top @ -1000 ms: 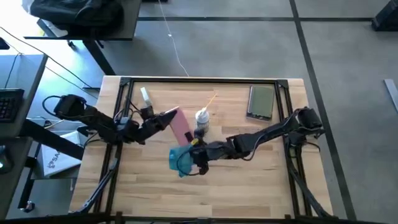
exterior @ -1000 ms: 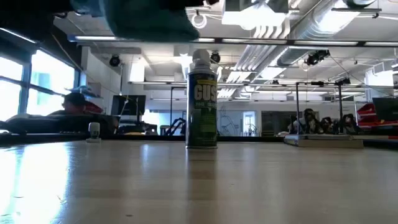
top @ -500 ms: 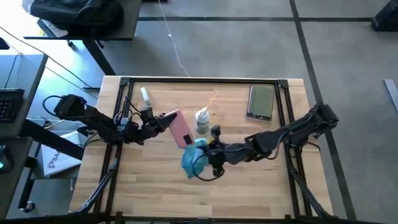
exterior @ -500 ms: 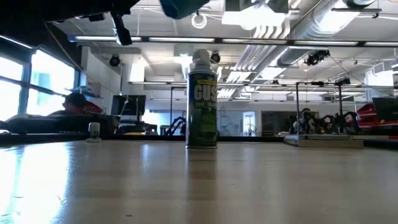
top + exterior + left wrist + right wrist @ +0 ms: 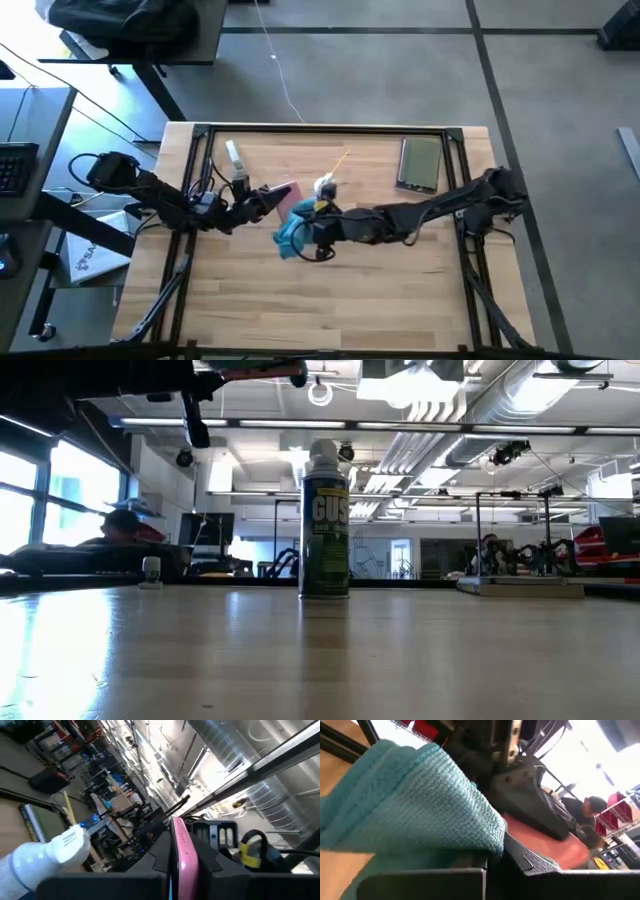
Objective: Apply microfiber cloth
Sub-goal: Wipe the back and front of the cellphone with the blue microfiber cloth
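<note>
The microfiber cloth (image 5: 291,232) is a bright turquoise rag with a fine looped weave, bunched into soft rumpled folds that droop from where it is held. It hangs above the middle of the wooden table (image 5: 400,290), pinched in the closed fingers of the right gripper (image 5: 312,232), with most of its fabric spilling out past the fingertips toward the left arm. Its far edge meets the pink phone (image 5: 283,195) clamped edge-on between the fingers of the left gripper (image 5: 268,199); in the right wrist view the cloth (image 5: 415,815) lies against the pink surface (image 5: 550,845).

Just behind them stands a green spray can (image 5: 324,520) with a white cap, its label reading "GUST". A green notebook (image 5: 420,163) lies near the table's far right corner.
</note>
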Robot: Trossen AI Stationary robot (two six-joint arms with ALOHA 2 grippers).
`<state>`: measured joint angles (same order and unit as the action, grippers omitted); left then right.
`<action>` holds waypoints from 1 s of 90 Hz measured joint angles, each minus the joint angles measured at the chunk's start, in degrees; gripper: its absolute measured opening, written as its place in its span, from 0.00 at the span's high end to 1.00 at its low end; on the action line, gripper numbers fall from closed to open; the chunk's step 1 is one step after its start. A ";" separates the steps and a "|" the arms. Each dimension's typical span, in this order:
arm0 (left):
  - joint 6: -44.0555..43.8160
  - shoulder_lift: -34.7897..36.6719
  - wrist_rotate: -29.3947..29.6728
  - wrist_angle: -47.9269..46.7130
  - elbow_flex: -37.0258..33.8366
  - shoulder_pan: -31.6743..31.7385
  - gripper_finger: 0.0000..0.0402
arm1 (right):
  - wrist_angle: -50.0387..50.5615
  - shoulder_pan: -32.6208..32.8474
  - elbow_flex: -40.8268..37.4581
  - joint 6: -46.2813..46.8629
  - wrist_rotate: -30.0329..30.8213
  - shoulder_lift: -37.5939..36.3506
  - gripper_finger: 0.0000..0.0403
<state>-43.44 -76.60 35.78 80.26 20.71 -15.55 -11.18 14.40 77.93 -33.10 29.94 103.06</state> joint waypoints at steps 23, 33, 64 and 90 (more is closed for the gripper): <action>-0.45 -0.04 0.40 -0.58 -0.10 -0.62 0.97 | -9.51 -1.41 0.08 -11.28 5.95 2.39 1.00; -0.68 -0.05 -0.36 0.93 -0.78 -0.55 0.97 | -8.08 -0.67 0.11 -13.35 5.62 2.37 1.00; 0.05 0.55 0.71 9.70 -2.25 0.70 0.97 | 2.70 3.55 0.12 1.98 -0.77 2.29 1.00; 4.11 4.56 -4.53 9.93 -1.92 1.22 0.97 | 8.56 8.31 -0.17 9.72 -0.91 0.07 1.00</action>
<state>-39.33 -72.04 31.25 90.19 18.79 -14.33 -2.63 22.72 77.76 -23.38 29.03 103.13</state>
